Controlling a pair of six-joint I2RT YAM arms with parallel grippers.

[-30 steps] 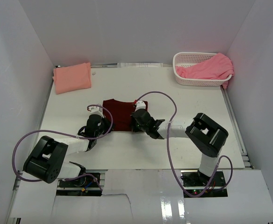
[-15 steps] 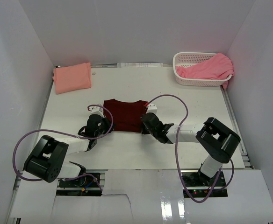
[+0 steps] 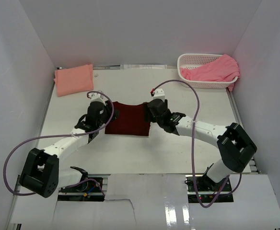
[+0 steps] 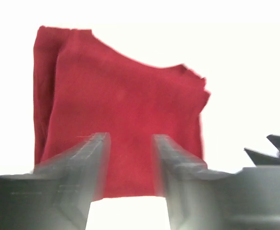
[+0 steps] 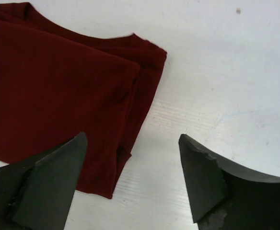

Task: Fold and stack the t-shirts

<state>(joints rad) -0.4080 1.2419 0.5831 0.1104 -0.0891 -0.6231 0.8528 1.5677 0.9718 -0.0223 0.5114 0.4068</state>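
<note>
left gripper (image 3: 98, 111), right gripper (image 3: 155, 107) opened, off the maroon t-shirt (image 3: 128, 124)

Maroon shirt (image 3: 128, 118) folded flat at the middle of the tabletop (image 3: 130, 88); salmon-peach shirt (image 3: 74, 79) folded at its far left corner; pink shirt (image 3: 212, 71) crumpled in a basket (image 3: 202, 84), far right corner.

A robotics lab test cell: a white worktop (image 3: 145, 155) boxed in on three sides by plain white panel walls (image 3: 140, 33). A left arm (image 3: 58, 146) and a right arm (image 3: 204, 129) are bolted at its near edge, and purple cables (image 3: 178, 81) loop above it.
</note>
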